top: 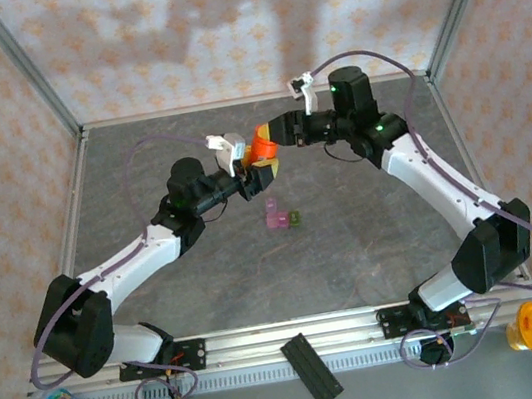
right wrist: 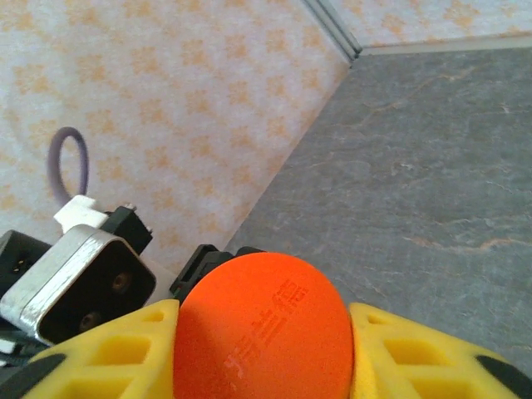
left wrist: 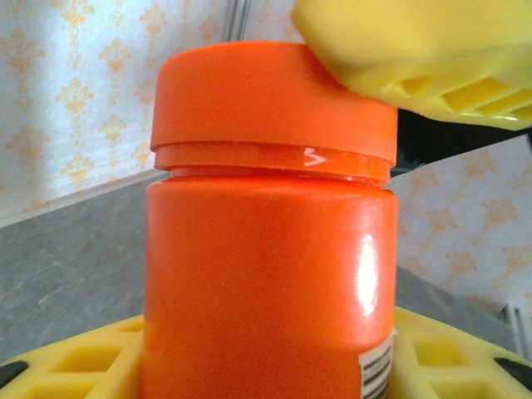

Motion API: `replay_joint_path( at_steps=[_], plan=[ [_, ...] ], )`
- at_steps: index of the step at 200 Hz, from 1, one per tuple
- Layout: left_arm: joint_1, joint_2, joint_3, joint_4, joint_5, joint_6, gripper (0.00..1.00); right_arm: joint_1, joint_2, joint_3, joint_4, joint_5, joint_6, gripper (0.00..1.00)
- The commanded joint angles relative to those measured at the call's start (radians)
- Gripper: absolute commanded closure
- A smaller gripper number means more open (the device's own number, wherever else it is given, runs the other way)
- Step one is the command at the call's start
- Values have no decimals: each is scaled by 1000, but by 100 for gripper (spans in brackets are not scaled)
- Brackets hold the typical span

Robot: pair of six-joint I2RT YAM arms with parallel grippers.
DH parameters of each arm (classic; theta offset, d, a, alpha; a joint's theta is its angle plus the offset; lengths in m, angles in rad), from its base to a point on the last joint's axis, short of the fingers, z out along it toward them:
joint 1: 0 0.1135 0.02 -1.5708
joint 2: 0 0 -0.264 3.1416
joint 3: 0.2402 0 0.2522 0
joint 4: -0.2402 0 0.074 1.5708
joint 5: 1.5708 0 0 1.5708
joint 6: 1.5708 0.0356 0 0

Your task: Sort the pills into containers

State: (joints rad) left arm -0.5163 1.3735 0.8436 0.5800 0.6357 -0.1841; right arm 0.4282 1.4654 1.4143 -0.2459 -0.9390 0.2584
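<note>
Now, on my left side, my left gripper (top: 263,167) is closed on the body of the orange bottle (left wrist: 266,274). My yellow fingers (left wrist: 75,366) press on it low down from both sides. In the left wrist view the bottle stands straight, and its bottom hangs well above the table (top: 157,277). Going to the right, the cap (left wrist: 270,96) is on the bottle, and my right gripper (top: 272,136) is closed on it, with one pad (left wrist: 416,50) lying on its upper edge; in the right wrist view my fingers sit tight on both sides of the cap. The containers (top: 279,220), some joined pink cubes with a dark green one (top: 295,218) at their right end, lie on the table near the bottle, toward my bases, and neither gripper touches them. I see no pills, so I judge they are inside the bottle and that the step in hand is opening it; the sorting itself is not begun. The next move, I think, calls for a firm left hold while the right gripper turns the cap and lifts it off. The containers are very small, so pouring will need care.
</note>
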Motion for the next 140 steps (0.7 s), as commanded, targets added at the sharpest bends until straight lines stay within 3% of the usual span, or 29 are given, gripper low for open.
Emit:
replay_joint_path(
  at_steps=[1,14,56,78,140],
  plan=[
    [1,-42,1,103,27,-17,100,-17,-3,51,-25,41,-19,33],
    [1,-44,8,46,-7,36,100,-18,-31,65,-60,140,32,21],
    [-8,-53,14,-89,-142,225,100,-14,-76,56,-171,429,352,15],
    [-13,-44,30,-144,-174,297,100,4,-80,30,-166,475,424,15],
    [-22,-15,63,-206,-176,367,100,97,20,121,-202,504,399,15]
  ],
)
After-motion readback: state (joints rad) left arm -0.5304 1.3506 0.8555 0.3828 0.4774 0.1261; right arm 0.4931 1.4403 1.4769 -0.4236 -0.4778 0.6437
